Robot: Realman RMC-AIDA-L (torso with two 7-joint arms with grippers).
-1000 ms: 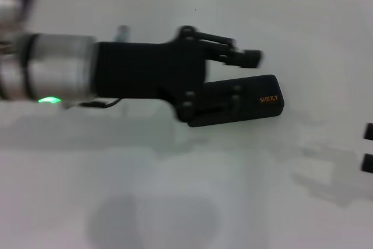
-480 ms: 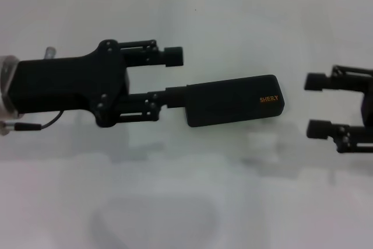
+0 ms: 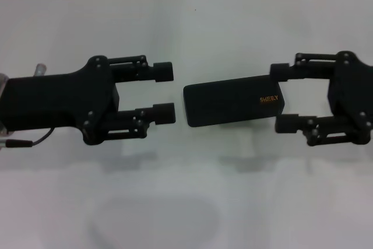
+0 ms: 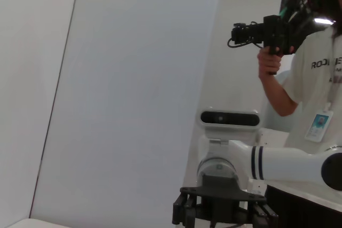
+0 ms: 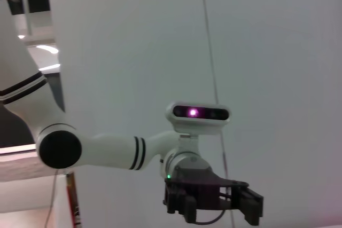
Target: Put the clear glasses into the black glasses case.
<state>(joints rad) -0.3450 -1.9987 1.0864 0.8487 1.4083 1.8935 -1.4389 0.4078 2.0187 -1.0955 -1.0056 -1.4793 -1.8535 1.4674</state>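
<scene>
As right tool (image 3: 281, 97) neared: closed black glasses case (image 3: 233, 101).

Closed black case lying below the two grippers

The matte black rectangular hard glasses case (image 3: 233, 101) with rounded corners and small orange lettering is lying flat and shut, sitting well below the left gripper (image 3: 164, 92) fingertips and the spread fingers of the right gripper (image 3: 281, 97).

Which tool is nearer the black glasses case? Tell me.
Right. The right tool hovers high above the black glasses case's lettered end; the left tool stops just short of being over the opposite end.
</scene>
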